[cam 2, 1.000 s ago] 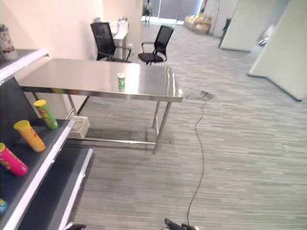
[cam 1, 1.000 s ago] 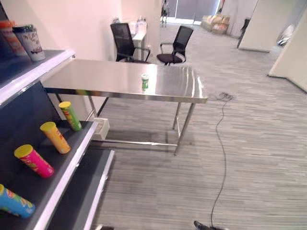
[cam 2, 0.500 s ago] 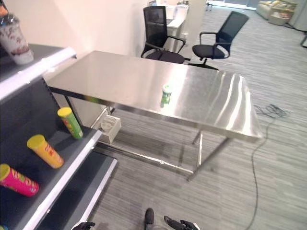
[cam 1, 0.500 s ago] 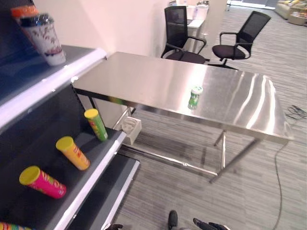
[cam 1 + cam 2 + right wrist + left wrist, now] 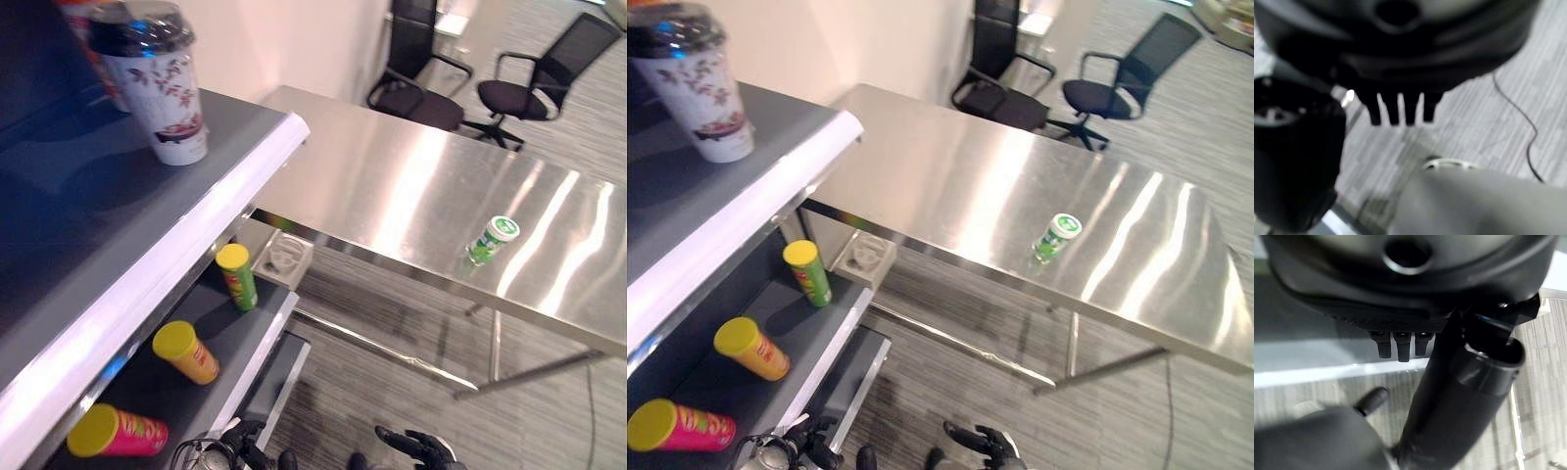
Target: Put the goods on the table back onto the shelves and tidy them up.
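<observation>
Steel table (image 5: 950, 186) is the landmark. A small green-and-white can (image 5: 1056, 237) stands upright on the table, toward its near edge, alone. Shelf unit (image 5: 147, 284) stands at the table's left end. Top shelf: tall lidded patterned cup (image 5: 157, 83). Lower shelf: green tube (image 5: 237, 276) upright nearest the table, yellow tube (image 5: 186, 352) and pink tube (image 5: 116, 431) standing farther from it. Left hand (image 5: 245, 452) and right hand (image 5: 416, 448) hang low, well short of the table, fingers loosely extended, holding nothing. Two black chairs (image 5: 534, 83) sit beyond the table.
</observation>
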Controlling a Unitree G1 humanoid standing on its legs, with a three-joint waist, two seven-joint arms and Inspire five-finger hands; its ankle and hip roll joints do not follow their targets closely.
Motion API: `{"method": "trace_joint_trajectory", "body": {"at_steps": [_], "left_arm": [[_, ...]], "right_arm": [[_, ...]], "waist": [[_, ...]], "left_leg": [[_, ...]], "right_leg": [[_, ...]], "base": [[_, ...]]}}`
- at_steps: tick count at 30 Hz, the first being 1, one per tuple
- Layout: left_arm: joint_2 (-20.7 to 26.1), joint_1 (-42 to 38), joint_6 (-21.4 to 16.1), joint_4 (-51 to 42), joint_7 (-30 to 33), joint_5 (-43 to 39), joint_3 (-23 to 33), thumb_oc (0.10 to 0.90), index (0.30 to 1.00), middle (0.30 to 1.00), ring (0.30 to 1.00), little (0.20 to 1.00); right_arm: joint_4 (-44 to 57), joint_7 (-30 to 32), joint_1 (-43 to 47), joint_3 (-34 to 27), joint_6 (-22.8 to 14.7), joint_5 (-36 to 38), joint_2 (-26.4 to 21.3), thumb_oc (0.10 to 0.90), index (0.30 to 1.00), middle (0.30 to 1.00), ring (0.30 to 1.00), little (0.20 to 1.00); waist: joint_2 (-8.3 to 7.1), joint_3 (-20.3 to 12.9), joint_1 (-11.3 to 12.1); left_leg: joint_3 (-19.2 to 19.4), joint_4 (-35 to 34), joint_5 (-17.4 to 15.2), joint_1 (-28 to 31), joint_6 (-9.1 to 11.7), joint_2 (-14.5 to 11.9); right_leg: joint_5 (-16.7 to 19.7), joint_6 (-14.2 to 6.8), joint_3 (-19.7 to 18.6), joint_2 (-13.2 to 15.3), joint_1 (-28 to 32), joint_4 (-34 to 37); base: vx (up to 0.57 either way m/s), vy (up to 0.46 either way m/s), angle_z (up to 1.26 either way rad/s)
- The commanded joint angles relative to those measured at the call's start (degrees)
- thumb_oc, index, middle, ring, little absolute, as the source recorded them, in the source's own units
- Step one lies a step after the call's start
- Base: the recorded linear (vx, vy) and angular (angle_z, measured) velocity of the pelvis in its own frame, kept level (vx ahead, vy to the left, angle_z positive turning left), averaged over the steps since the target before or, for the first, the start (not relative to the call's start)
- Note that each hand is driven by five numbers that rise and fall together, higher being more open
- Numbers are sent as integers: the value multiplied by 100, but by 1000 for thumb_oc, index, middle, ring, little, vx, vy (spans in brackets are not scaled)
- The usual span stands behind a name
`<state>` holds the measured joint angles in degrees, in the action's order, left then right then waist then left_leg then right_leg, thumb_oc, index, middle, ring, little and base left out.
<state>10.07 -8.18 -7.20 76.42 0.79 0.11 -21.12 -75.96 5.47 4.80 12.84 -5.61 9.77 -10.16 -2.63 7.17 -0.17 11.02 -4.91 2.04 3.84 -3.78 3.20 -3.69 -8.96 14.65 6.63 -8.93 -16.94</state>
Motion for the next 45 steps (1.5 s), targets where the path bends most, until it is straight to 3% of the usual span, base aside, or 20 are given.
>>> {"method": "trace_joint_trajectory", "body": {"at_steps": [1, 3, 6, 9, 11, 13, 16, 19, 20, 21, 22, 23, 24, 26, 28, 34, 37, 39, 42, 45], "left_arm": [[190, 448, -116, 272, 552, -29, 394, 800, 900, 900, 900, 900], [230, 492, -127, 331, 555, -125, 532, 800, 900, 900, 900, 900], [305, 482, -141, 350, 640, -162, 558, 800, 900, 900, 900, 900], [335, 461, -151, 323, 698, -212, 542, 800, 900, 900, 900, 900], [386, 464, -153, 345, 739, -236, 584, 800, 900, 900, 900, 900], [400, 527, -153, 366, 785, -276, 643, 800, 900, 900, 900, 900], [383, 541, -157, 428, 823, -246, 619, 800, 900, 900, 900, 900], [310, 456, -172, 304, 756, 65, 295, 800, 900, 900, 900, 900], [326, 458, -162, 227, 742, 87, 288, 800, 900, 900, 900, 900], [380, 452, -153, 96, 734, 77, 355, 800, 900, 900, 900, 900], [380, 452, -153, 95, 734, 77, 355, 800, 900, 900, 900, 900], [404, 455, -161, 62, 718, 110, 361, 800, 900, 900, 900, 900], [403, 478, -162, 53, 688, 178, 370, 800, 900, 900, 900, 900], [445, 549, -170, -91, 654, 224, 491, 800, 900, 900, 900, 900], [390, 612, -169, 41, 614, 155, 752, 800, 900, 900, 900, 900], [564, 487, -224, -112, 579, 448, 806, 800, 900, 900, 900, 900], [582, 466, -267, -225, 437, 571, 640, 800, 900, 900, 900, 900], [649, 489, -290, -244, 265, 707, 529, 800, 900, 900, 900, 900], [645, 514, -334, -256, 109, 749, 404, 800, 900, 900, 900, 900], [610, 569, -343, -313, 29, 765, 352, 800, 900, 900, 900, 900]], "right_arm": [[-239, 126, -411, 52, -44, -63, -137, 800, 900, 900, 900, 900], [-253, 129, -482, -54, -40, -82, -141, 800, 900, 900, 900, 900], [-192, 159, -491, -70, -19, -150, -146, 800, 900, 900, 900, 900], [-159, 142, -490, -79, 19, -179, -153, 800, 900, 900, 900, 900], [-83, 136, -502, -47, 26, -242, -115, 800, 900, 900, 900, 900], [-51, 118, -512, 39, 30, -329, -68, 800, 900, 900, 900, 900], [74, 82, -467, 231, -28, -328, -60, 800, 900, 900, 900, 900], [362, 123, -310, 269, -164, -138, -352, 800, 900, 900, 900, 900], [549, 101, -320, 275, -194, -84, -438, 800, 900, 900, 900, 900], [1043, 82, -355, 386, -209, -234, -645, 800, 900, 900, 900, 900], [1044, 82, -355, 386, -209, -234, -645, 800, 900, 900, 900, 900], [1458, 58, -348, 524, -199, -476, -830, 800, 900, 900, 900, 900], [2106, 18, -364, 616, -205, -718, -1047, 800, 900, 900, 900, 900], [3647, -63, -557, 572, -252, -1017, -1502, 800, 900, 900, 900, 900], [4994, -257, -725, 479, -391, -1363, -2001, 800, 900, 900, 900, 900], [7327, -1105, -1189, 471, -675, -1033, -2710, 800, 900, 900, 900, 900], [7940, -1540, -1090, 610, -776, -418, -3011, 800, 900, 900, 900, 900], [8677, -2189, -913, 833, -818, 387, -3709, 800, 900, 900, 900, 900], [9156, -2562, -363, 1210, -787, 960, -4359, 800, 900, 900, 900, 900], [9401, -2602, 32, 1401, -779, 1131, -4636, 800, 900, 900, 900, 900]], "waist": [[127, -301, 228], [210, -337, 282], [136, -404, 359], [15, -451, 399], [-134, -530, 415], [-226, -556, 500], [-241, -563, 533], [-174, -437, 452], [-192, -411, 404], [-248, -372, 376], [-248, -371, 374], [-270, -339, 437], [-290, -308, 483], [-299, -250, 508], [-271, -291, 467], [-285, -409, 360], [-262, -447, 333], [-276, -505, 324], [-278, -548, 326], [-259, -575, 314]], "left_leg": [[-443, 190, -473, -93, 209, -270], [-562, 98, -440, -72, 257, -422], [-597, 136, -452, -121, 361, -552], [-594, 215, -482, -170, 469, -660], [-603, 180, -434, -148, 635, -842], [-576, 97, -286, -128, 834, -1133], [-653, 11, 106, -230, 1126, -1693], [-668, 121, 786, -455, 1162, -2079], [-509, 239, 807, -519, 1095, -2095], [-308, 393, 587, -632, 961, -1855], [-310, 396, 586, -633, 960, -1854], [-442, 424, 482, -795, 908, -1581], [-577, 369, 469, -972, 877, -1303], [-598, 187, 501, -1160, 888, -1064], [-705, 72, 484, -1100, 867, -1027], [-463, -9, 345, -808, 841, -1012], [-339, -9, 214, -665, 807, -978], [-265, -9, 137, -577, 807, -973], [-200, -9, 73, -497, 810, -983], [-158, -9, 43, -444, 811, -994]], "right_leg": [[310, 187, 281, 39, 213, 250], [512, 170, 103, 594, 295, 295], [1174, 2, -182, 1332, 578, 625], [1526, -133, -427, 1618, 842, 957], [1323, -256, -771, 1463, 1000, 1237], [983, -367, -623, 1262, 1074, 1369], [518, -240, -480, 715, 1201, 1682], [381, -5, -374, 216, 1228, 1823], [385, 39, -295, 171, 1264, 1877], [371, 105, -190, 157, 1303, 1987], [371, 104, -189, 158, 1304, 1988], [361, 112, -157, 157, 1324, 2026], [358, 122, -119, 148, 1348, 2031], [341, 111, -141, 61, 1353, 2015], [268, 110, -205, -3, 1337, 1953], [273, 67, -245, 102, 1402, 1939], [283, 26, -345, 178, 1379, 1897], [313, -18, -377, 224, 1381, 1891], [346, -49, -415, 253, 1370, 1893], [370, -65, -428, 260, 1386, 1931]], "base": [[45, -219, 14], [61, -307, 23], [43, -290, 18], [46, -320, -1], [79, -461, -1], [44, -461, -4], [18, -473, -25], [-48, -413, 15], [-75, -409, 7], [-49, -213, 7], [-40, -184, 17], [-5, -98, 36], [-4, -123, 32], [11, -57, 32], [51, 25, 2], [112, 61, -28], [78, 97, -25], [77, 50, -21], [57, 38, -9], [44, 29, -9]]}}
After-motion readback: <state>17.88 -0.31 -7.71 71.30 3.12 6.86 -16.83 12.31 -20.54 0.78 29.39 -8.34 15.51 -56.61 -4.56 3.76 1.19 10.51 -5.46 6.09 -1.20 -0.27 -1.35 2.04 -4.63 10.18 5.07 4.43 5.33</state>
